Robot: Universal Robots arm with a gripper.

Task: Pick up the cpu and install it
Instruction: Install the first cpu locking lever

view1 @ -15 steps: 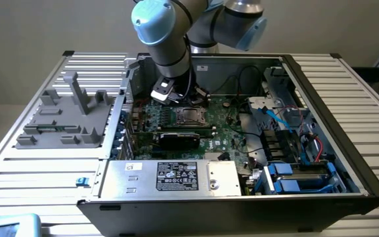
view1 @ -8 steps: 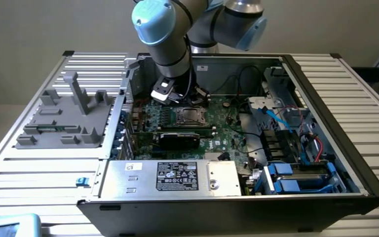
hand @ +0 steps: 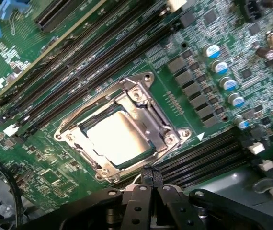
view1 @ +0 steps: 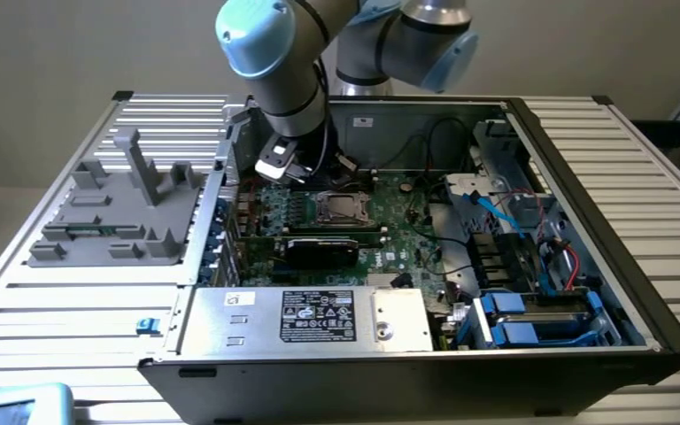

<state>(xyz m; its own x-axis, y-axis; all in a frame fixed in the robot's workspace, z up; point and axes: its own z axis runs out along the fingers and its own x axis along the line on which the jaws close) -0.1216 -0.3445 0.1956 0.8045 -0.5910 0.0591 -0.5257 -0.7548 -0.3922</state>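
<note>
Over the motherboard (hand: 55, 158) inside the open computer case (view1: 411, 124), the hand (hand: 151, 171) hangs with its fingers pressed together, gripping nothing. Cpu (hand: 119, 140) lies flat in its socket, ringed by the silver metal frame (hand: 146, 103), close to the fingertips; contact can't be told. Case sits on the slatted desk (view1: 647, 177), grey plastic tray (view1: 110, 221) at the exterior view's left.
</note>
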